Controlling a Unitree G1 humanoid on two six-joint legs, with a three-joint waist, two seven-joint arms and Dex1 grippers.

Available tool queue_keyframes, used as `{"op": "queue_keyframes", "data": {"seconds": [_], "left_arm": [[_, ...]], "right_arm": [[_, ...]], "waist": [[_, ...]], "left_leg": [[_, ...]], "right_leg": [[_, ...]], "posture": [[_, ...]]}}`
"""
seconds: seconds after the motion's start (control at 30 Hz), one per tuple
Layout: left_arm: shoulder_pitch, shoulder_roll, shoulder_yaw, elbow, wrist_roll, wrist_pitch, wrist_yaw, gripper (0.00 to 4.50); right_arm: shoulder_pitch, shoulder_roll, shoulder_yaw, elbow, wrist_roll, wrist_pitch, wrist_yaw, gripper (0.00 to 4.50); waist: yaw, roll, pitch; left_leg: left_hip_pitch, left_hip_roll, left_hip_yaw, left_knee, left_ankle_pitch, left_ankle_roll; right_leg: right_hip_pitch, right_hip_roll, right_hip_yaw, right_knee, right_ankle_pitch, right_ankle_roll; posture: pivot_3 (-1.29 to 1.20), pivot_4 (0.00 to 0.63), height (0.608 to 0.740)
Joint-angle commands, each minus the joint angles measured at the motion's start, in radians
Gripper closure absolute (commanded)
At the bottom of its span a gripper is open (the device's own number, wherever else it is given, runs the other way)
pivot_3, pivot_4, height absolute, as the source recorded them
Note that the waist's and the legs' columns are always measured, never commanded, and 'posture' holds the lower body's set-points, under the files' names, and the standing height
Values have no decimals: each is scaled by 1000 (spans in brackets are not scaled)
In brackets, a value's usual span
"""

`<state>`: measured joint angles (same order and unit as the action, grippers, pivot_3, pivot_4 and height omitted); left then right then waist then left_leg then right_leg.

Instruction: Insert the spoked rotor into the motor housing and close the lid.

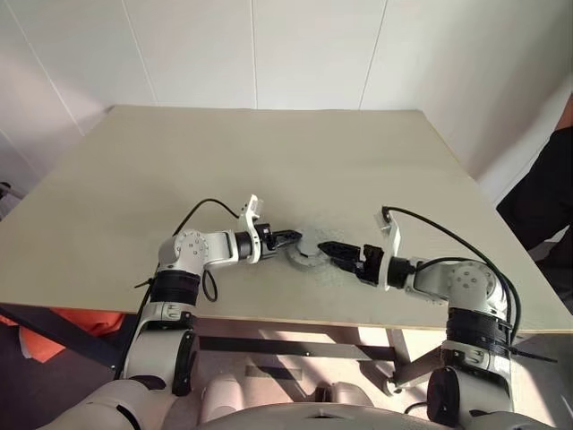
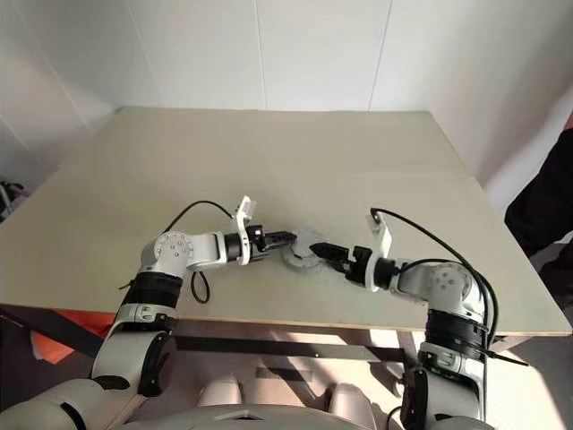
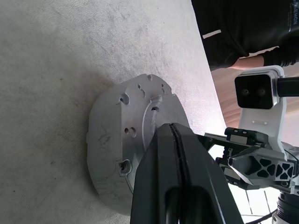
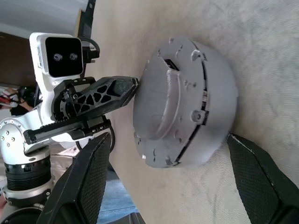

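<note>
While the round grey metal lid (image 4: 187, 105) sits on the beige counter (image 1: 269, 152) | left pincer (image 1: 288, 239) pressed together, touching it | right pincer (image 1: 329, 251) spread around it.

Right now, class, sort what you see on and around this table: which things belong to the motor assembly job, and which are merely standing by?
Part of the job:
- assembled motor housing with lid on the table
- left gripper, shut, tips against the lid
- right gripper, open on either side of the housing

Standing by:
- person in dark clothing beside the table
</note>
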<state>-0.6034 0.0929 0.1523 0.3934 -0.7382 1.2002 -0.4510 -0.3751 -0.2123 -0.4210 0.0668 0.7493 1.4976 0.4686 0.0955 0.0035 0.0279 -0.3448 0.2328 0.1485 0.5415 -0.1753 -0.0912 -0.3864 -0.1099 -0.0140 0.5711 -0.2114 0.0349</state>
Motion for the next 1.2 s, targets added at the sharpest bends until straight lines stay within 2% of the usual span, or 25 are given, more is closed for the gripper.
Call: {"op": "queue_keyframes", "data": {"seconds": [0.03,0.6,0.7,0.87,1.1,1.2], "left_arm": [[27,6,-24,41,65,16,52,4500],[43,-1,-8,24,70,17,66,4500],[46,-3,-6,19,73,17,68,4500],[47,-1,-3,21,78,14,68,4500],[40,1,8,26,78,-5,66,4500],[38,4,47,1,59,-64,50,4500]], "right_arm": [[-27,42,21,6,20,4,-13,59],[-100,165,19,86,-12,-94,-117,59],[-112,173,1,122,-26,-119,-149,701],[-131,166,-29,144,-2,-107,-155,2319],[-147,149,-17,121,15,-93,-140,2341],[-164,154,-46,156,11,-111,-162,2341]], "waist": [[0,0,0],[-8,1,1],[-17,1,1],[-22,3,1],[-21,4,0],[-22,5,0]], "left_leg": [[0,0,0,0,0,0],[1,5,0,-1,0,0],[2,5,-1,-1,0,0],[1,5,-1,-1,0,0],[-2,5,0,-2,0,0],[-2,5,0,-2,0,-1]], "right_leg": [[0,0,0,0,0,0],[-4,0,-9,0,0,0],[-5,0,-10,-1,0,0],[-7,0,-10,-2,0,0],[-6,0,-9,-1,0,0],[-7,0,-9,0,0,-1]], "posture": [[0,0,740],[0,0,740],[0,0,740],[0,0,740],[0,0,740],[0,0,740]]}}
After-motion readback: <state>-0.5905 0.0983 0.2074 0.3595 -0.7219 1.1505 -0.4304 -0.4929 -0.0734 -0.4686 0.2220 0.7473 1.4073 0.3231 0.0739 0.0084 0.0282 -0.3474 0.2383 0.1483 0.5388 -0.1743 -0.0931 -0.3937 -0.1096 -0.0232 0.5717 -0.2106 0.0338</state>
